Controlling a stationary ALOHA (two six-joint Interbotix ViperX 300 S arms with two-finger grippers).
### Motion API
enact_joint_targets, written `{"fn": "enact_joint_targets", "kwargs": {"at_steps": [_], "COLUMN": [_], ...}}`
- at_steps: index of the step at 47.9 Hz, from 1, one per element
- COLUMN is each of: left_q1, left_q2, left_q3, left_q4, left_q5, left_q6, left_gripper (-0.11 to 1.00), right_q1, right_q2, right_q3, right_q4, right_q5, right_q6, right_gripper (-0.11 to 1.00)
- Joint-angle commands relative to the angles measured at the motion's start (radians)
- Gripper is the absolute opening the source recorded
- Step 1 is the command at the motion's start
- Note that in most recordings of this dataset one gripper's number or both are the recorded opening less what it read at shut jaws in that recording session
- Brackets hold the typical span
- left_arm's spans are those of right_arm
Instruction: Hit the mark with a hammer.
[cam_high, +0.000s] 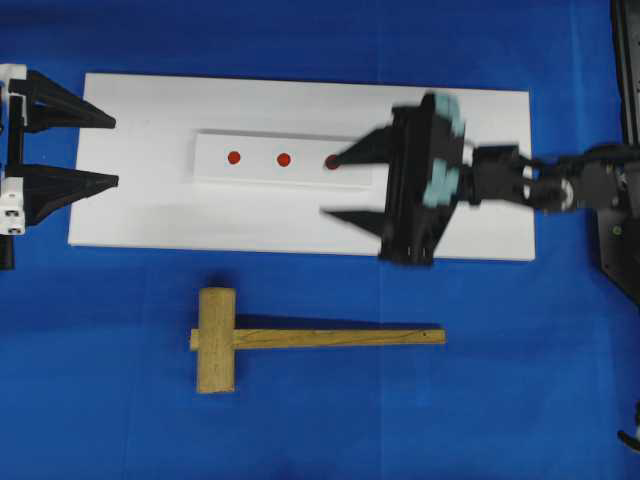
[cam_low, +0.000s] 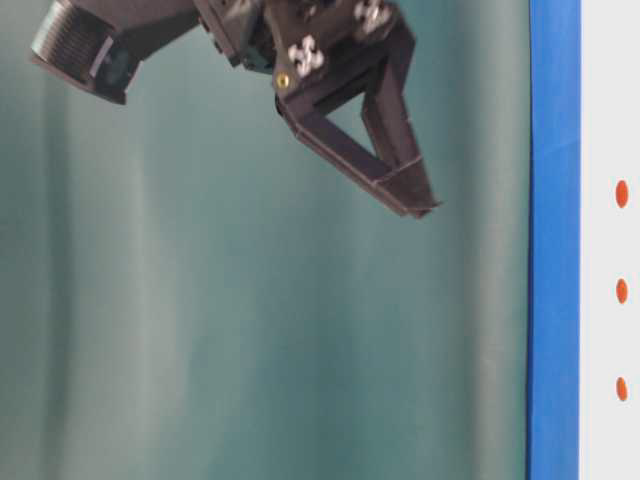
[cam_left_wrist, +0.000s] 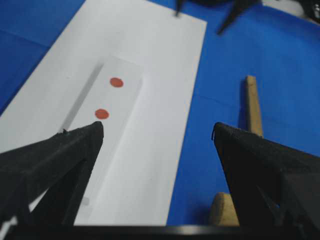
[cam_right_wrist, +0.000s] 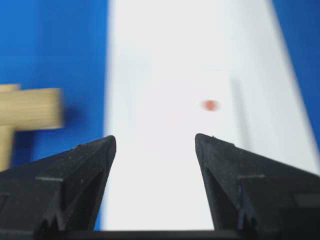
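**Hammer lies untouched on the desk, both hands empty**

Hammer (cam_high: 300, 338) lies flat on the blue desk (cam_high: 520, 400), near its front edge in the overhead view and just in front of the white board (cam_high: 140, 130). It is apart from both hands. The right hand (cam_high: 328, 186) hangs over the right half of the board, behind the handle's free end; its fingers stand partly apart with nothing between them, one fingertip (cam_high: 333, 161) over the rightmost of three red marks (cam_high: 283, 158). The left hand (cam_high: 114, 151) sits at the board's left edge, spread wide and empty, well to the left of and behind the hammer's head.

The hammer's long axis runs left to right, parallel to the board's front edge. The thick cylindrical head is at the left end, its own axis crossing the handle; the thin handle points right.

The desk is covered in blue cloth. The white board lies along the middle, with a smaller raised white strip (cam_high: 260, 170) on it carrying the marks in a row. The table-level view shows a plain grey-green curtain (cam_low: 250, 330) behind a black hand (cam_low: 400, 180).
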Motion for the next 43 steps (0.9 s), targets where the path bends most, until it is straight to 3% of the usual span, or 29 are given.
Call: {"fn": "enact_joint_targets", "kwargs": {"at_steps": [1, 17, 29, 43], "left_q1": [0.003, 0.003, 0.002, 0.003], "left_q2": [0.0, -0.034, -0.124, -0.235], "left_q3": [-0.008, -0.008, 0.006, 0.038], "left_q4": [-0.002, 0.005, 0.0, 0.0], "left_q5": [0.008, 0.051, 0.104, 0.152], "left_q6": [0.005, 0.032, 0.179, 0.204], "left_gripper": [0.89, 0.89, 0.89, 0.89], "right_q1": [-0.048, -0.081, -0.1, -0.1], "right_q2": [-0.026, -0.11, -0.344, -0.611], "right_q3": [-0.011, 0.023, 0.156, 0.302], "right_q4": [-0.003, -0.02, -0.021, -0.021], "right_q5": [0.026, 0.06, 0.061, 0.172], "right_q6": [-0.012, -0.029, -0.048, -0.051], "right_gripper": [0.55, 0.55, 0.55, 0.55]}}
